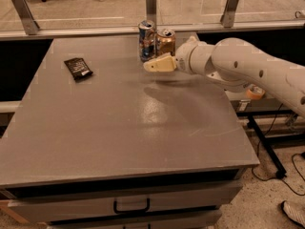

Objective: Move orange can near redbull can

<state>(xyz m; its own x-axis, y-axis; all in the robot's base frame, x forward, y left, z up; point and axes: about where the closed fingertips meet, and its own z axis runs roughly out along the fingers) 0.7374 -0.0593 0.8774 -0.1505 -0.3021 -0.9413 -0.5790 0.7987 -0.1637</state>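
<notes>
The orange can point(166, 40) stands upright at the far edge of the grey table point(119, 128). It is right beside the slim silver-blue redbull can point(146, 39), on that can's right, and the two almost touch. My gripper point(151, 66) is around the orange can, pointing left. It is open and holding nothing. Its cream fingers point(162, 64) are spread wide apart. The white arm point(238, 63) reaches in from the right.
A flat black packet point(78, 67) lies at the table's far left. A glass partition with metal posts point(151, 4) runs right behind the cans. A drawer handle point(131, 205) shows below the front edge. Cables and a stand are on the floor at right.
</notes>
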